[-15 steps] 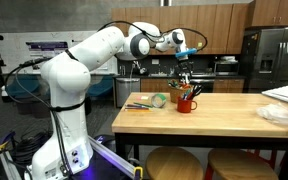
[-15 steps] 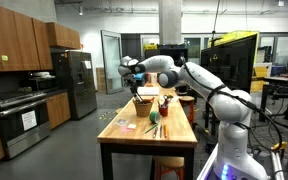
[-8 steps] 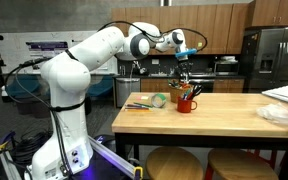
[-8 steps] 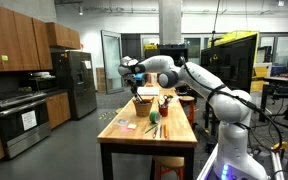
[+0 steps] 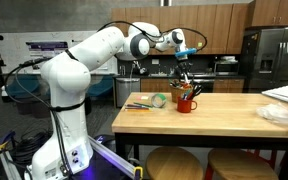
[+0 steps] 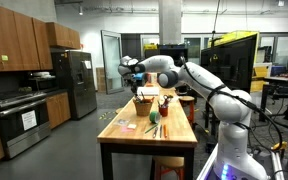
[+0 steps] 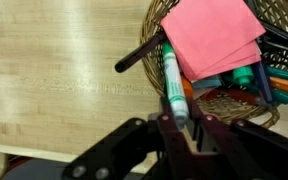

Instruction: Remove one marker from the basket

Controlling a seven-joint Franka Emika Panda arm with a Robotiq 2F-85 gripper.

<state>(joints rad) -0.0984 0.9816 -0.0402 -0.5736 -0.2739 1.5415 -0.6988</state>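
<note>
The wrist view shows a woven wicker basket [image 7: 224, 106] on the wooden table, holding a pink paper pad [image 7: 214, 35] and several markers. A green marker [image 7: 172, 78] leans over the basket's near rim, and its lower end sits between my gripper's [image 7: 187, 128] two dark fingers, which are shut on it. A black marker [image 7: 137, 57] pokes out over the rim to the left. In an exterior view the gripper [image 6: 139, 90] points down just above the basket [image 6: 144, 103].
A red cup [image 5: 187, 103] with pens stands close to the gripper [image 5: 184, 82]. A pale green ring [image 5: 159, 100] and loose markers [image 5: 137, 104] lie further along the table. White papers [image 5: 284, 98] sit at one end. Stools [image 5: 174, 163] stand under the table's near edge.
The jaws have closed onto the green marker. The arm has hardly moved in the exterior views.
</note>
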